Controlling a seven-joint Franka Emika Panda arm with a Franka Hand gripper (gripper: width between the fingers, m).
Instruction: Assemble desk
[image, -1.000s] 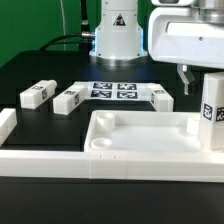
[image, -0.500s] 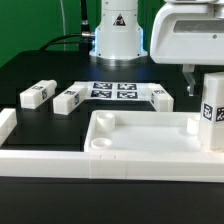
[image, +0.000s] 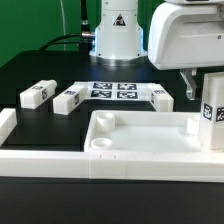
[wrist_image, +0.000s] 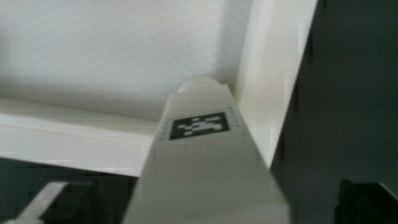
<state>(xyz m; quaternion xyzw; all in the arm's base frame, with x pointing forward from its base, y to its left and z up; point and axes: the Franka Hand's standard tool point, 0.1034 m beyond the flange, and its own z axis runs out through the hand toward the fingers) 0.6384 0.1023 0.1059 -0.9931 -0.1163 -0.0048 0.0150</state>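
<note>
One tabletop (image: 140, 117) is counted. Four leg blocks (image: 37, 94), (image: 70, 98), (image: 162, 96), (image: 212, 112) are counted: three are logged lying flat, one standing upright. One marker board (image: 112, 91) is noted. Two stretches of white border rail are recorded, one at the front (image: 50, 165) and one at the exterior view's left (image: 6, 122). One arm (image: 118, 28) is seen. In the wrist view, a single leg block with a single tag (wrist_image: 201, 126) is made out.

Free room above the middle of the tabletop (image: 140, 138). Blocked at the exterior view's right by an upright leg block (image: 212, 112).
</note>
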